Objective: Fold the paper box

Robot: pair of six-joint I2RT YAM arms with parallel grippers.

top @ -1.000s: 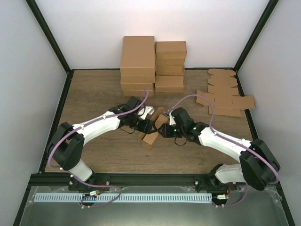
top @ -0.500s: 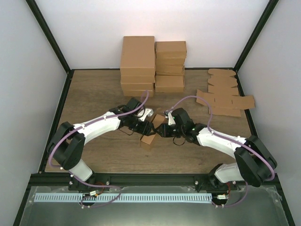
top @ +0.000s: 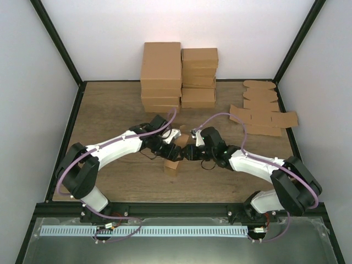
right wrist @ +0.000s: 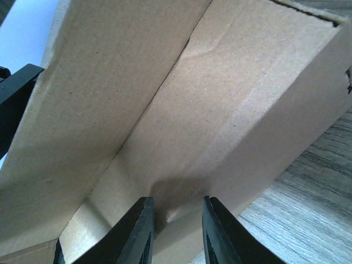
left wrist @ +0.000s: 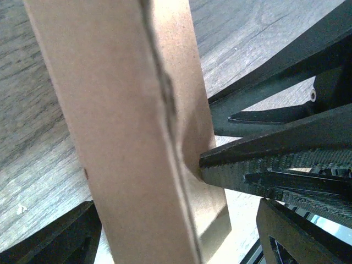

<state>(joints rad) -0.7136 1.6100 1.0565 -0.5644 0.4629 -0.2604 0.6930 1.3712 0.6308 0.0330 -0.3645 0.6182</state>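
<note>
At the middle of the wooden table (top: 110,110), left gripper (top: 172,147) and right gripper (top: 190,152) meet head-on at the partly folded paper box (top: 174,165); stacked cartons (top: 179,74) at far edge, flat blanks (top: 263,113) far right.

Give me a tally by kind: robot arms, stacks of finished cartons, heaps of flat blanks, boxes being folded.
Robot arms: 2
Stacks of finished cartons: 2
Heaps of flat blanks: 1
Paper box being folded: 1
Total: 6
</note>
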